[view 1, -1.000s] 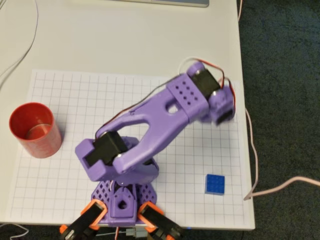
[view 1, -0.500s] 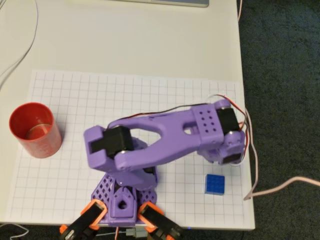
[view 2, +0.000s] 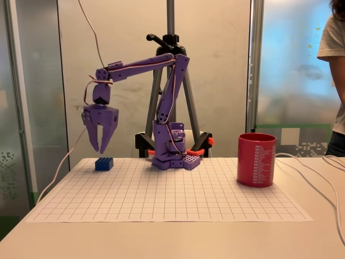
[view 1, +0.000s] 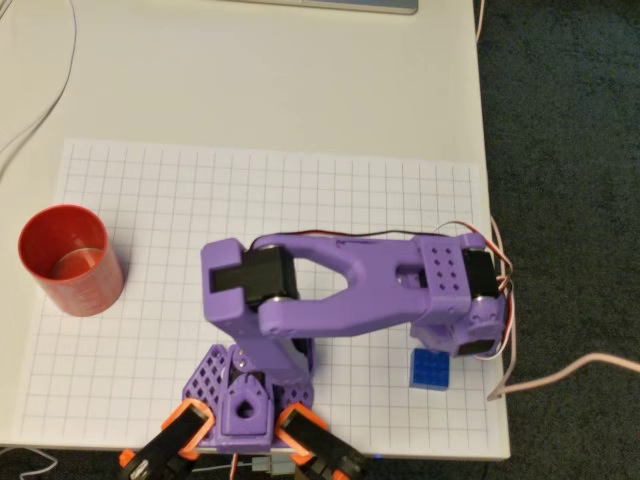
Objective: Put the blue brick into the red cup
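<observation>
Counter (view 2: 161, 237) in white carries a gridded paper sheet (view 1: 150, 200), on which a purple robot arm (view 1: 350, 295) stands at the sheet's near edge in the overhead view, clamped there with orange clips (view 1: 180, 425). From its base the arm reaches out toward the right side of that view; in the fixed view it arches up and over to the left, wrist pointing straight down.

Behind the arm in the fixed view stands a camera tripod (view 2: 170, 32), and a person (view 2: 337, 70) in a white shirt is partly visible at the right edge. Thin cables (view 1: 560, 375) trail off the counter's right side in the overhead view.

The red cup (view 1: 68, 260) stands upright at the left edge of the sheet in the overhead view, well apart from the arm's tip; in the fixed view it sits on the right.

The gripper (view 2: 100, 147) hangs above the sheet with its fingers (view 2: 92, 137) slightly parted and holding nothing, tips clear of the paper.

The blue brick (view 2: 104, 163) lies flat on the sheet, studs up, just below and slightly to the right of the fingertips in the fixed view; from overhead its upper edge is hidden under the wrist.
</observation>
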